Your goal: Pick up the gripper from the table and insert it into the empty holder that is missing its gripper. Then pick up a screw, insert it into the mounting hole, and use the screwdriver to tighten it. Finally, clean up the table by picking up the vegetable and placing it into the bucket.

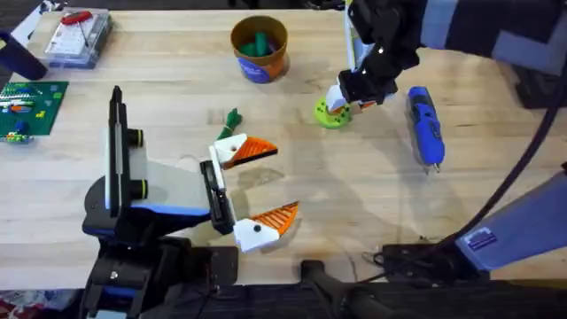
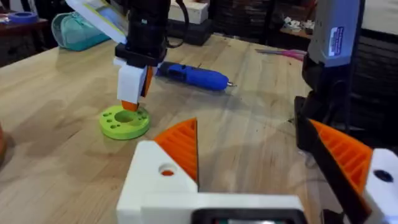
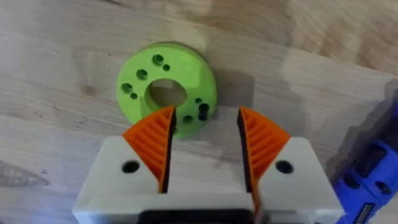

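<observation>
While the right gripper (image 3: 204,134) hovers half-open and empty over the lime-green disc (image 3: 166,89), descending off-centre could nudge it toward the screwdriver (image 1: 423,124) at 3 o'clock.

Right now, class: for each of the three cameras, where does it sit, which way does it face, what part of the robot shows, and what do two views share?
Overhead: above the arm bases, looking down and forward over the wooden table; both arms show.
Left wrist: low, facing across the table at the lime-green round disc with holes; its orange-padded fingers show.
Right wrist: looking straight down onto that disc; its open fingers show.
Shared: both wrist views show the disc and the blue pen-shaped screwdriver.
</observation>
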